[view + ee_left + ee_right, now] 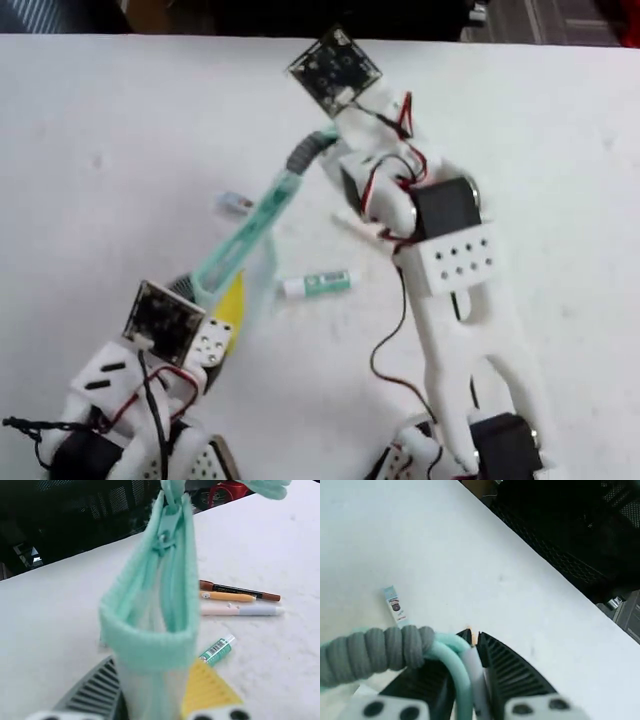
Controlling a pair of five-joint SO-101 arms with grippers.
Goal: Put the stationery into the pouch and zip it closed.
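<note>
Both jaws clamp the pouch (243,238): left gripper (150,700) at one end, right gripper (472,675) at the other, holding it taut over the table (100,150), likely for zipping; pens (239,603) lie outside.

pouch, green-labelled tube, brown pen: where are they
pouch (150,642), left wrist view, mint end band
green-labelled tube (318,284), high view, label middle
brown pen (240,591), left wrist view, barrel middle

Ribbed mint cloth pouch (150,640), matt white table (100,150)
</note>
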